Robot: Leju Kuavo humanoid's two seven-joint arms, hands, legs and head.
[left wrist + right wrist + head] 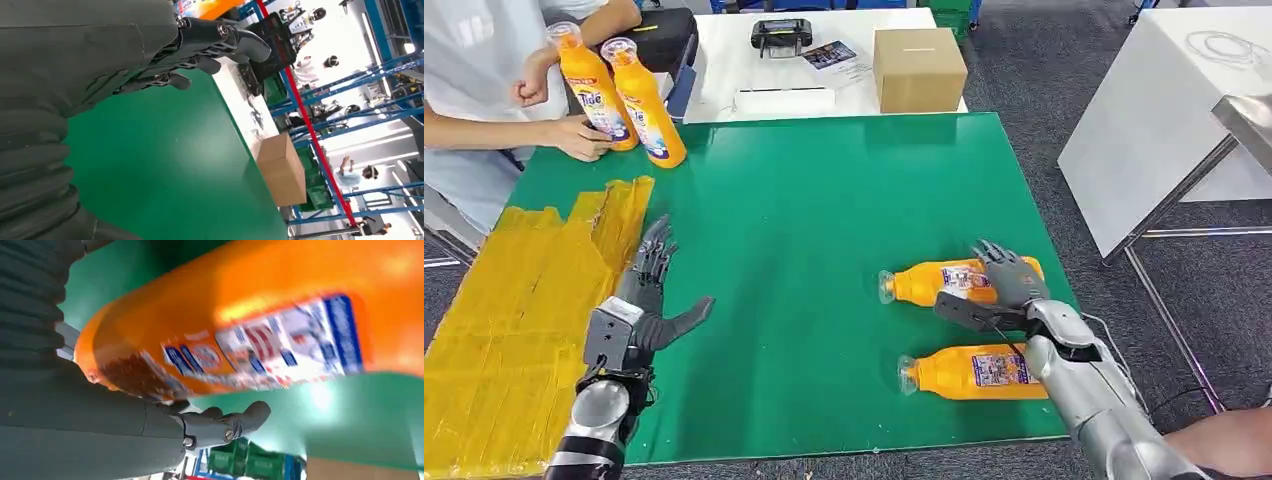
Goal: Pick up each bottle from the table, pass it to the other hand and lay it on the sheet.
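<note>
Two orange bottles lie on their sides on the green table (804,210) at the right, caps pointing left. My right hand (1009,285) rests over the far bottle (924,283), fingers on its label and thumb spread toward me; the bottle still lies on the table. In the right wrist view that bottle (260,325) is blurred, with my fingers (225,422) stretched along it. The near bottle (969,372) lies free beside my right forearm. My left hand (649,290) hovers open at the edge of the yellow sheet (514,300), holding nothing; its spread fingers (210,40) show over the green surface.
At the far left corner a person's hand (584,138) holds one of two upright orange bottles (594,85) (649,100). A cardboard box (917,68) and a black device (781,35) sit on the white table behind. A white table stands at the right.
</note>
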